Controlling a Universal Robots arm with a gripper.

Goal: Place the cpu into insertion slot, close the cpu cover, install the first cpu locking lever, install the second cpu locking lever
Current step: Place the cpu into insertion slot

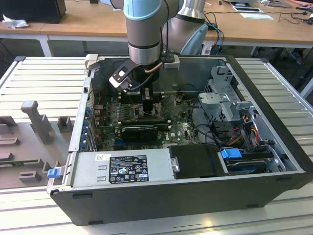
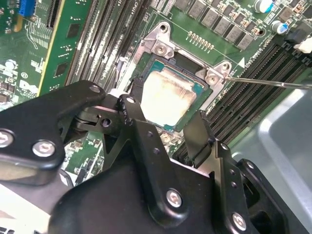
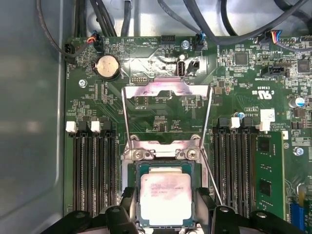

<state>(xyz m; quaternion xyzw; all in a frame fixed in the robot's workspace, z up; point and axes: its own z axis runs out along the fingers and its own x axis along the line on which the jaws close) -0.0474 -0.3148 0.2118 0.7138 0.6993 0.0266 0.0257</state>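
The cpu [image 3: 165, 192] [image 2: 168, 97], a square chip with a silver-grey top, lies level inside the insertion slot [image 3: 146, 155] [image 2: 163, 46]. My gripper [image 3: 165, 208] [image 2: 163, 117] [image 1: 148, 100] is lowered straight over it, open, with one black finger [image 3: 129, 204] beside each of two opposite edges. The cpu cover [image 3: 165, 90] is swung back and lies open on the board beyond the slot. A thin wire locking lever [image 3: 213, 183] [image 2: 273, 83] stands unlatched beside the slot.
Long black memory slots [image 3: 95, 170] [image 3: 234, 165] run along both sides of the socket. Cables [image 3: 97, 19] hang at the board's far edge. In the exterior view the open computer case [image 1: 274, 98] walls in the arm, with a drive cage [image 1: 222, 93] on the exterior view's right.
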